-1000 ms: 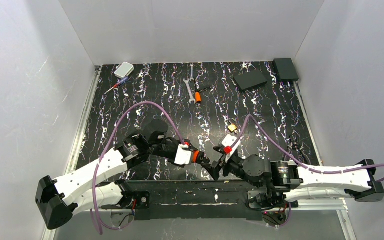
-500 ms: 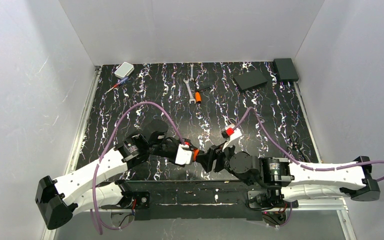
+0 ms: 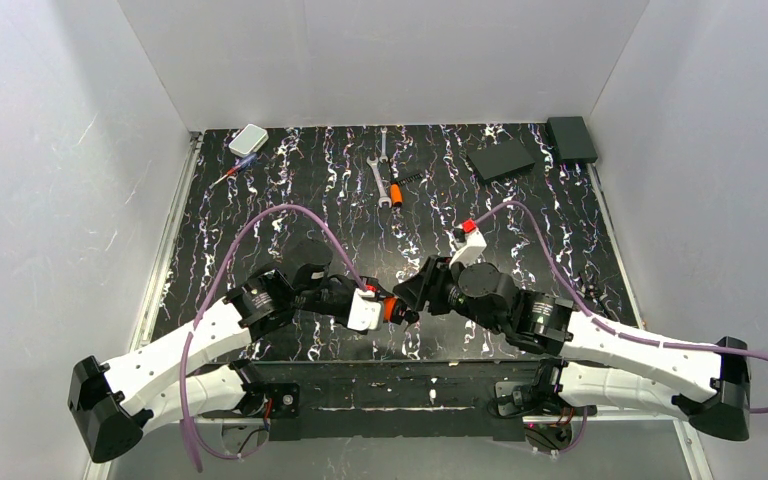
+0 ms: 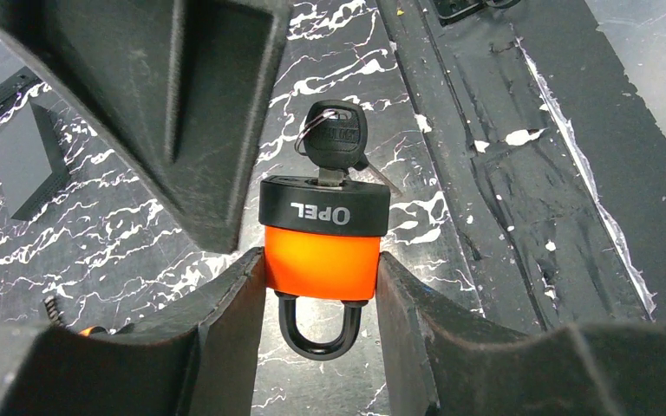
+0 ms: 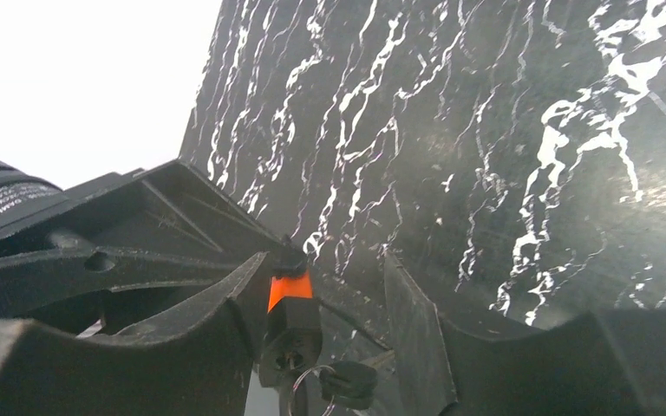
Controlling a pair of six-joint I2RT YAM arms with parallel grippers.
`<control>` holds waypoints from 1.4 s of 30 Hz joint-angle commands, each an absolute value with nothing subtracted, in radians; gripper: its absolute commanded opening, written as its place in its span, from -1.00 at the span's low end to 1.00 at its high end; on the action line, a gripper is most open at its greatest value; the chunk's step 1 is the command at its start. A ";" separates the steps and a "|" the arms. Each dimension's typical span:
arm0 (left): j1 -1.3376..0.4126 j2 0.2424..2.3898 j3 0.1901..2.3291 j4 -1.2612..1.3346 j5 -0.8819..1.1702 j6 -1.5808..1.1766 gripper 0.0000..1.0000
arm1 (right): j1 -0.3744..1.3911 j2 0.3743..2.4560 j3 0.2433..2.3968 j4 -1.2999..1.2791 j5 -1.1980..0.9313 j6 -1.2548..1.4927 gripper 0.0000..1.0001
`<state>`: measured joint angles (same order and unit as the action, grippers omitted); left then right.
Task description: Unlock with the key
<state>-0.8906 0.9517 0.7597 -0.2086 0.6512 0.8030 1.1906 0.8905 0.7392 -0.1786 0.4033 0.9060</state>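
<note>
My left gripper (image 4: 321, 262) is shut on the orange body of a padlock (image 4: 321, 256) with a black cap and a black shackle that points toward the wrist. The key (image 4: 336, 136), with its dark head and wire ring, sits in the keyway at the padlock's far end. In the top view the two grippers meet near the table's front centre, with the padlock (image 3: 392, 310) between them. My right gripper (image 5: 325, 264) is open and straddles the padlock's (image 5: 290, 290) key end. The key head (image 5: 290, 357) and a second dark key (image 5: 349, 381) on the ring hang between its fingers.
Two silver wrenches (image 3: 378, 180) and an orange-handled tool (image 3: 396, 192) lie at the back centre. A white box (image 3: 248, 139) and a small screwdriver (image 3: 232, 175) are at the back left. Black boxes (image 3: 500, 160) (image 3: 571, 138) sit at the back right.
My right arm has swung left and toward the table's back, bringing its gripper around the key end of the padlock, and its jaws have narrowed. The left gripper has held still with the padlock.
</note>
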 commanded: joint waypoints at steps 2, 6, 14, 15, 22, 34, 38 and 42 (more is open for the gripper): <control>-0.894 0.916 0.753 -0.161 0.658 0.815 -1.00 | 1.145 0.897 0.719 -0.086 0.206 0.954 0.13; -0.895 0.914 0.752 -0.160 0.661 0.815 -1.00 | 1.117 0.899 0.693 -0.061 0.102 0.970 0.04; -0.895 0.910 0.752 -0.160 0.658 0.815 -1.00 | 1.094 0.907 0.671 -0.043 0.013 0.987 -0.13; -0.895 0.909 0.752 -0.160 0.657 0.815 -1.00 | 1.093 0.910 0.669 -0.039 0.008 0.991 -0.13; -0.894 0.904 0.746 -0.148 0.652 0.809 -1.00 | 1.087 0.943 0.672 -0.017 -0.065 0.999 -0.22; -0.894 0.891 0.730 -0.094 0.583 0.759 -0.10 | 1.076 0.907 0.668 -0.049 -0.014 0.925 -0.97; -0.894 0.868 0.702 -0.018 0.551 0.709 0.44 | 1.074 0.828 0.624 -0.016 0.073 0.926 -0.97; -0.894 0.849 0.681 0.071 0.513 0.650 0.91 | 1.074 0.738 0.575 0.032 0.164 0.910 -0.97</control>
